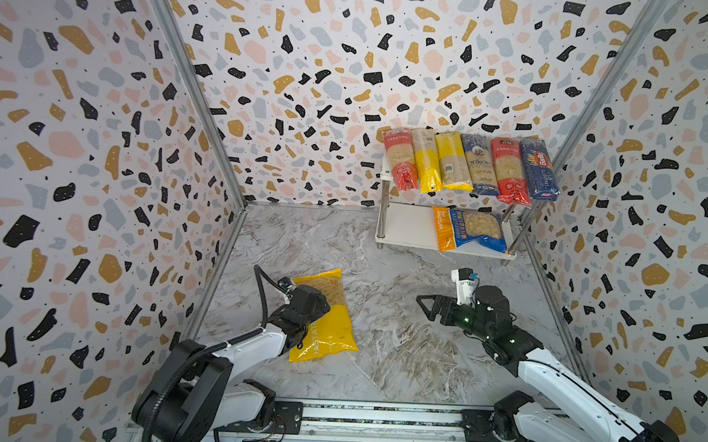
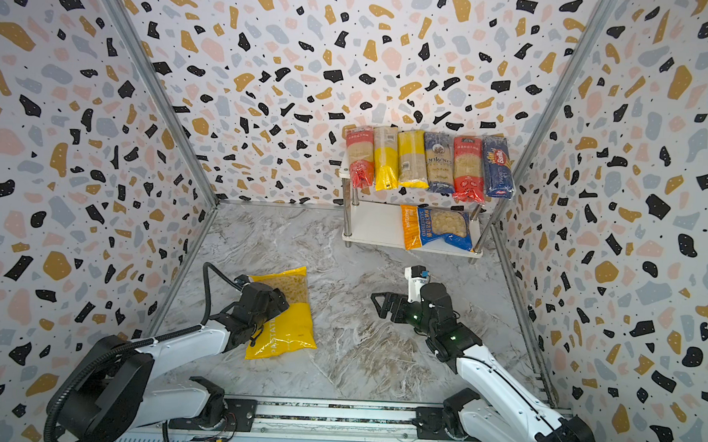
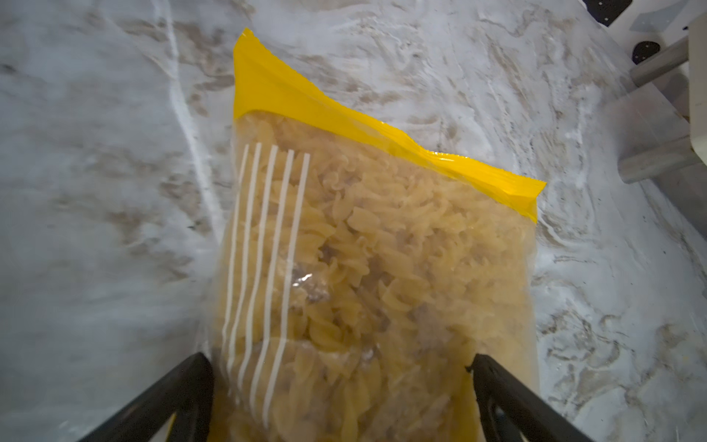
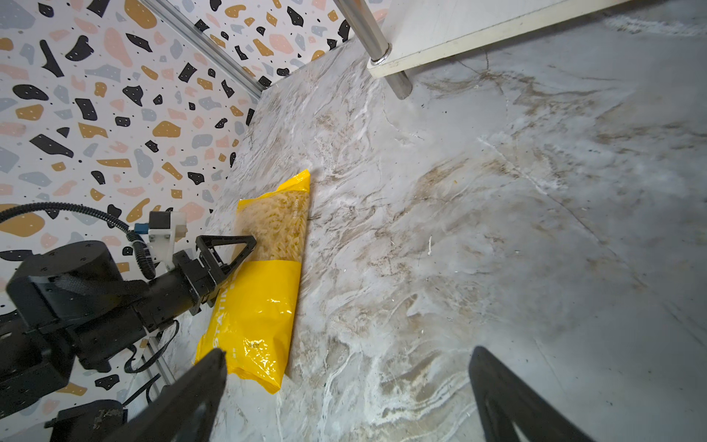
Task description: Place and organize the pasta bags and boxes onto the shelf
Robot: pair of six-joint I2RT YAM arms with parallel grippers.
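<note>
The rail (image 1: 375, 418) along the front edge of the desk (image 1: 399, 357) carries both arm bases.

Left arm (image 1: 254, 341): it reaches over the yellow PASTATIME bag (image 1: 332, 327), which lies flat on the desk at the left front. The bag's clear, pasta-filled end points toward the shelf (image 1: 406, 229). In the left wrist view the jaws stand apart, one finger on each side of the bag (image 3: 363, 268). Contact with the bag cannot be determined.

Right arm (image 1: 544, 373): its jaws are apart and empty, over bare desk to the right of the bag and in front of the shelf.

The shelf stands at the rear right, near the back wall.
- Upper board, left to right, six long packs side by side: red pack (image 1: 400, 158), yellow pack (image 1: 427, 163), second yellow pack (image 1: 453, 160), blue-grey pack (image 1: 479, 164), second red pack (image 1: 508, 172), dark-blue Barilla pack (image 1: 538, 169).
- Lower board: the blue-orange bag (image 1: 472, 234) lies flat at the right end.
</note>
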